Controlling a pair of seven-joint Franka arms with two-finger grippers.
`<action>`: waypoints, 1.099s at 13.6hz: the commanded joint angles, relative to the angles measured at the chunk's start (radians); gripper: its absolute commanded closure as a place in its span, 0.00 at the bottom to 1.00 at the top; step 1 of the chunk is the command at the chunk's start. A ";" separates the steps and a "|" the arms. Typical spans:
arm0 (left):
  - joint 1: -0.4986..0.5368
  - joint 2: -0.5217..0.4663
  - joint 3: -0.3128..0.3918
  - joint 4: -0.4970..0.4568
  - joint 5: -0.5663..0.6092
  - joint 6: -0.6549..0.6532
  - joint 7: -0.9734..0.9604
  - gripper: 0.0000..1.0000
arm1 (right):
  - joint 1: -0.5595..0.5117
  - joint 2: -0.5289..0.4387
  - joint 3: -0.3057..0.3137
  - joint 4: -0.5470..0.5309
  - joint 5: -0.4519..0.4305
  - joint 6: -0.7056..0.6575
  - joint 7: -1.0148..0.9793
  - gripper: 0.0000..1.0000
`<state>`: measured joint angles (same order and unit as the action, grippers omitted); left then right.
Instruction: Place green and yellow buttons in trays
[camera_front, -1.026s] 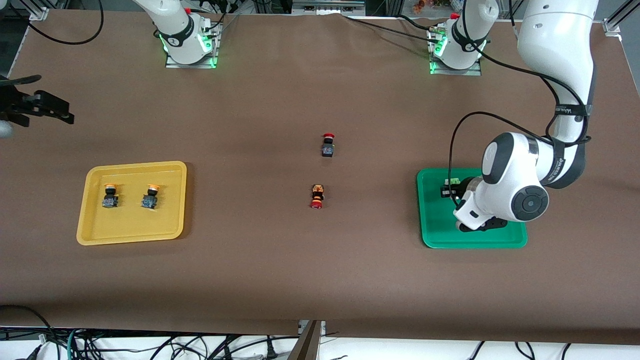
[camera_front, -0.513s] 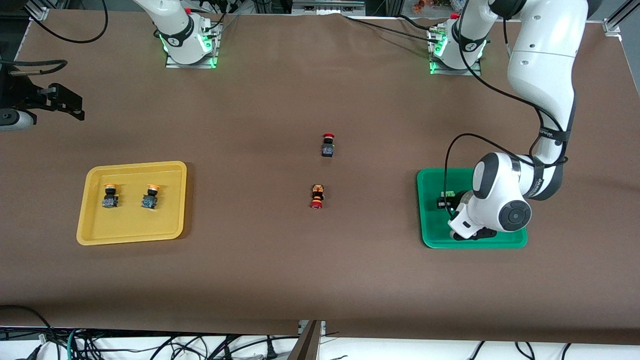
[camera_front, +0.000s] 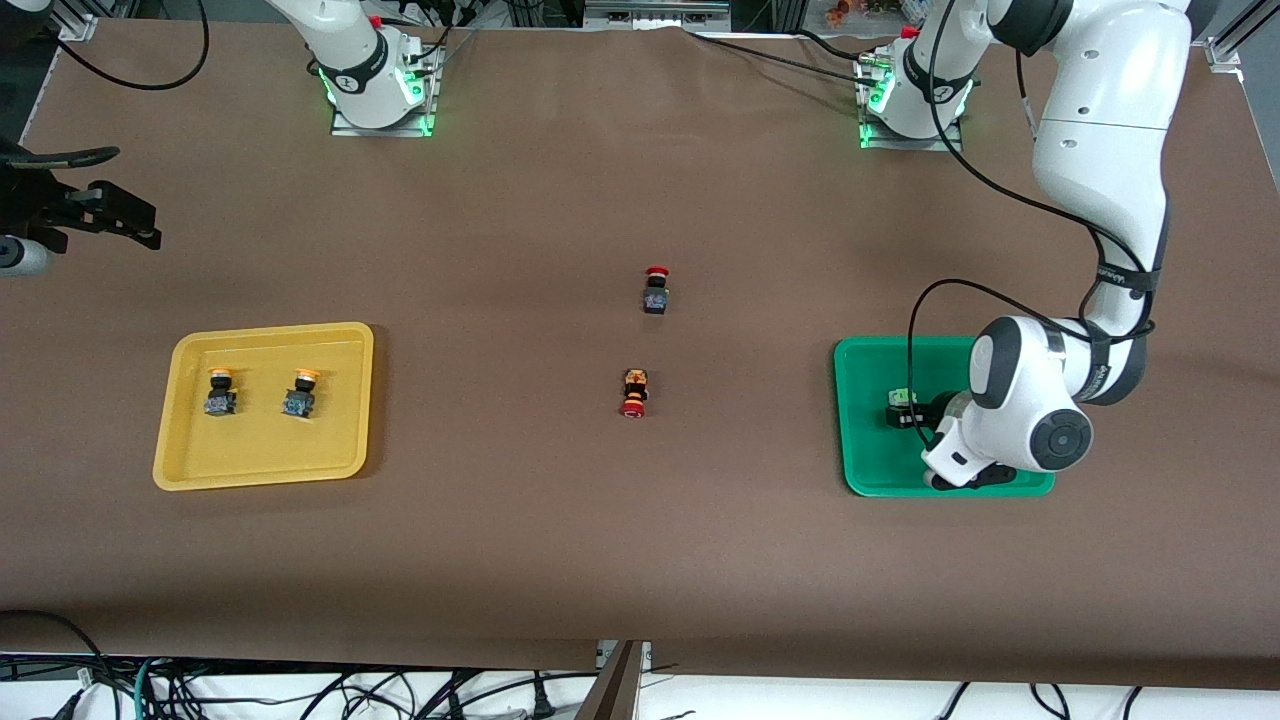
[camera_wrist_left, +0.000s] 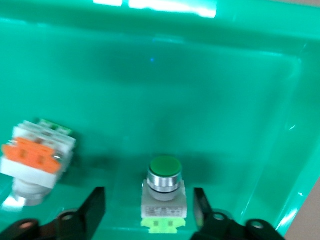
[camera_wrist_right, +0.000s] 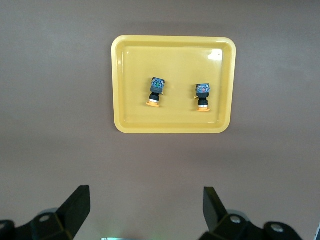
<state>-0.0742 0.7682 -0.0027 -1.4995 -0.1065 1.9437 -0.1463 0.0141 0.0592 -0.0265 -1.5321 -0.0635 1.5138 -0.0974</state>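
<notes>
My left gripper (camera_wrist_left: 148, 210) sits low in the green tray (camera_front: 862, 450), fingers spread to either side of the green-capped button (camera_wrist_left: 163, 194) without touching it. A second pale button with an orange face (camera_wrist_left: 36, 159) lies tipped just beside it in the same tray. In the front view my own wrist blocks most of that tray. My right gripper (camera_wrist_right: 146, 206) waits, jaws wide apart, high over the table's edge at the right arm's end; below it the yellow tray (camera_front: 178, 470) holds two yellow-capped buttons (camera_front: 218, 391) side by side. Two red-capped buttons (camera_front: 655, 290) stand mid-table, between the trays.
</notes>
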 joint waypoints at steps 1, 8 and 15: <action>0.031 -0.064 -0.016 0.010 -0.016 -0.035 0.114 0.00 | -0.008 0.011 0.005 0.023 0.010 -0.007 0.012 0.00; 0.040 -0.306 -0.014 0.016 -0.002 -0.181 0.229 0.00 | -0.011 0.019 0.005 0.024 0.007 -0.001 0.012 0.00; 0.042 -0.563 -0.014 0.102 0.054 -0.446 0.255 0.00 | -0.011 0.027 0.003 0.041 0.007 -0.007 0.012 0.00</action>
<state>-0.0404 0.2196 -0.0034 -1.4390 -0.0967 1.5694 0.0773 0.0132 0.0733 -0.0276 -1.5192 -0.0635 1.5169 -0.0945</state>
